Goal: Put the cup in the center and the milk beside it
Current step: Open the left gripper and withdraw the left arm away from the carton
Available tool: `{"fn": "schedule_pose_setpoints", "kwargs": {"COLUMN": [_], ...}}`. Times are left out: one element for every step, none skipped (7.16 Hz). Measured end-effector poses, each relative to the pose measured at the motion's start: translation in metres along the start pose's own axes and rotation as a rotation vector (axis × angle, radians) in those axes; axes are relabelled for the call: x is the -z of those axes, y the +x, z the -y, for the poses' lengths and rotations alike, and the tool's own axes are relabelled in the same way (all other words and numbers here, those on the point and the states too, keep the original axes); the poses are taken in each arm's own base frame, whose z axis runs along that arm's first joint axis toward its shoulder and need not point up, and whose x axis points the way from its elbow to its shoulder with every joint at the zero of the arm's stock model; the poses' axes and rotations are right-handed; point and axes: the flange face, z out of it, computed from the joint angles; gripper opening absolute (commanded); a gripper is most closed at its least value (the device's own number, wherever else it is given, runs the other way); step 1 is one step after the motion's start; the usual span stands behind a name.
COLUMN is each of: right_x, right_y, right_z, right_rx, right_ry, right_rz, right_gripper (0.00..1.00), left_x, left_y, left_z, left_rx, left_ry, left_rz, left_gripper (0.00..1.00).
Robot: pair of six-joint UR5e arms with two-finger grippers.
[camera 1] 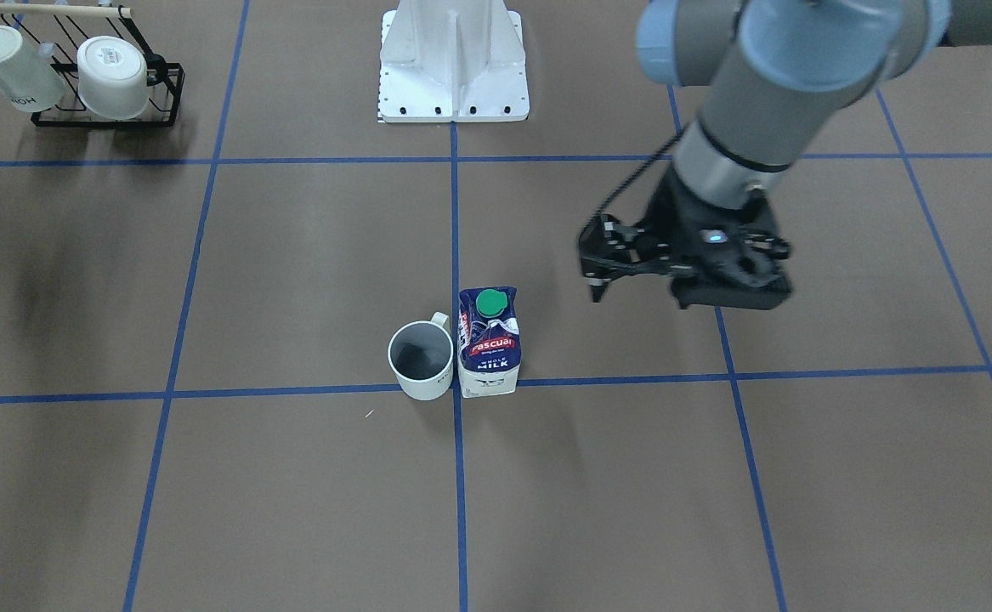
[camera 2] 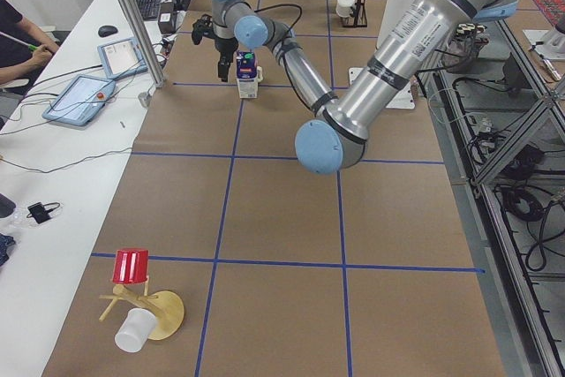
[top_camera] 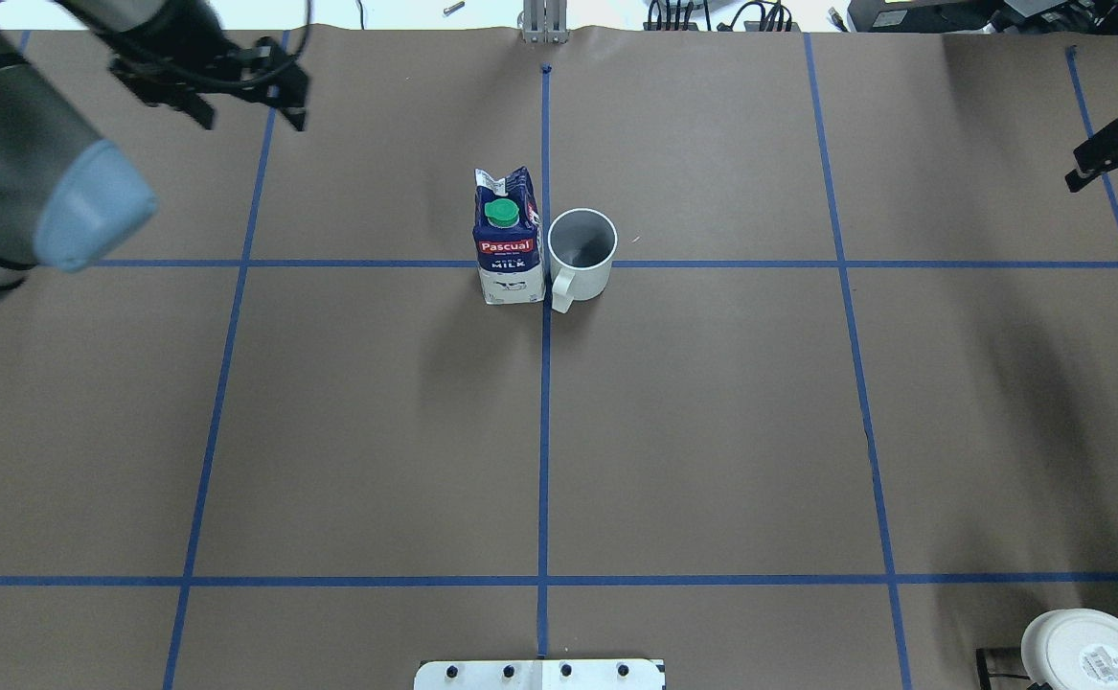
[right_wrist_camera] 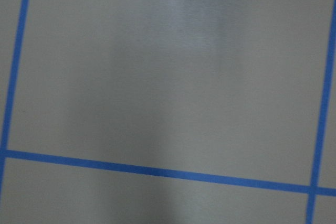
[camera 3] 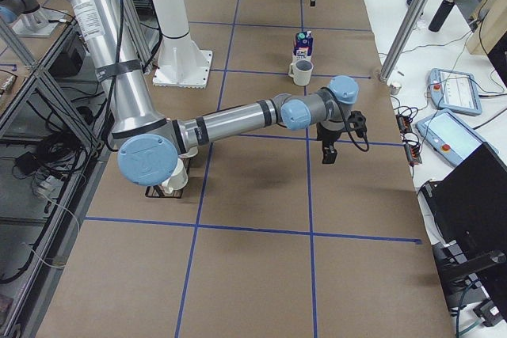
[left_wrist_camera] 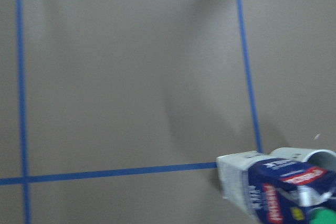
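The cup [camera 1: 420, 359] stands upright on the brown table at the centre line, empty, with its dark grey inside showing; it also shows in the overhead view [top_camera: 582, 251]. The milk [camera 1: 488, 340] stands upright right beside it, touching or nearly so, green cap on top [top_camera: 509, 240]. My left gripper [camera 1: 599, 274] is open and empty, raised and well away from the carton on its outer side [top_camera: 250, 103]. Its wrist view catches the carton [left_wrist_camera: 278, 192] and the cup's rim [left_wrist_camera: 310, 156]. My right gripper [top_camera: 1112, 163] is open and empty, far out at the table's right edge.
A black wire rack [camera 1: 104, 115] with two other white mugs stands near the robot's base [camera 1: 453, 68]. A red cup and a white cup on a wooden stand [camera 2: 137, 306] sit at the left end. Tablets [camera 3: 455, 89] lie on the side bench.
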Motion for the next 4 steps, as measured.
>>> {"fn": "schedule_pose_setpoints", "kwargs": {"right_x": [-0.001, -0.009, -0.013, -0.01], "right_y": [0.027, 0.054, 0.074, 0.089], "right_z": [-0.011, -0.03, -0.045, -0.053], "right_rx": [-0.027, -0.045, -0.043, -0.056], "right_ry": [-0.004, -0.013, -0.003, 0.009], "right_rz": [-0.011, -0.021, -0.025, -0.025], "right_gripper": [1.0, 1.0, 1.0, 1.0], "left_x": [0.003, 0.011, 0.02, 0.022], "left_y": [-0.079, -0.149, -0.216, -0.282], "left_z": [-0.015, -0.024, -0.036, -0.058], "left_rx": [-0.001, 0.042, 0.069, 0.023], "left_ry": [0.001, 0.004, 0.0, -0.024], "left_rz": [0.051, 0.099, 0.143, 0.18], "left_gripper": [0.99, 0.99, 0.99, 0.99]}}
